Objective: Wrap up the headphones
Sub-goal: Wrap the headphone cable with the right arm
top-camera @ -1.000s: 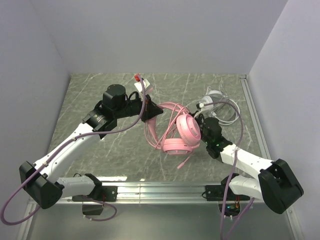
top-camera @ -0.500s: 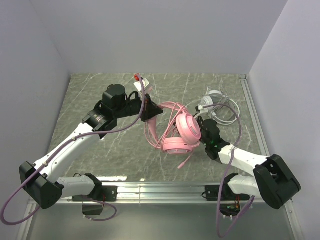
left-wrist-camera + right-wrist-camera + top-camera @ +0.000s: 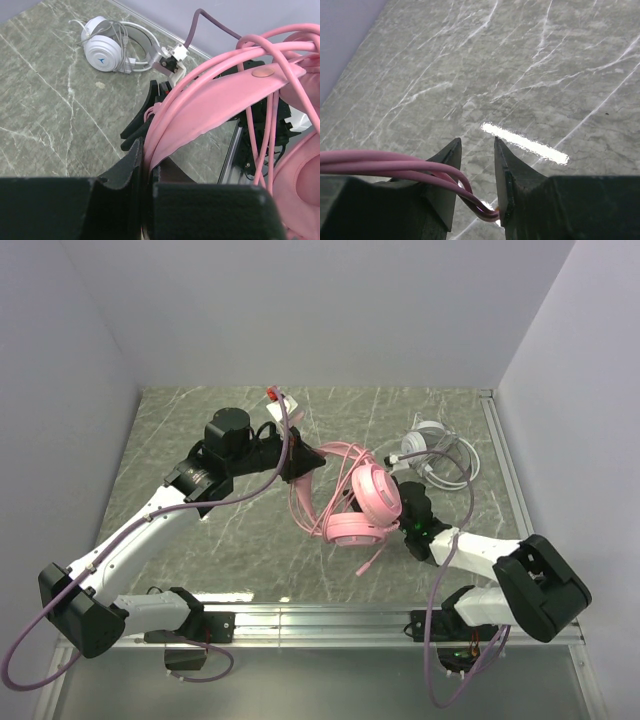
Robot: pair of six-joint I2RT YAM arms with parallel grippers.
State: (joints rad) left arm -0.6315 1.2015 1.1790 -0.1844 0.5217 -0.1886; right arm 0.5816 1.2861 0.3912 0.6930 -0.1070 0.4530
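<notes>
Cord could slip from right gripper, its grip unclear, loosening wraps; left gripper clamps pink headband.

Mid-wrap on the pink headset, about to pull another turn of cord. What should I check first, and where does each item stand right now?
1. Hold of the left claw on the pink headset: ok, the headband is clamped between its fingers.
2. Hold of the right claw on the pink cord: ok, strands run through its narrow gap.
3. Loops seated on the headband: ok, several cross it in the left wrist view.
4. Is the white headset clear of the pink cord: ok, it lies apart.
5. Slack left to wrap: cannot tell.
</notes>
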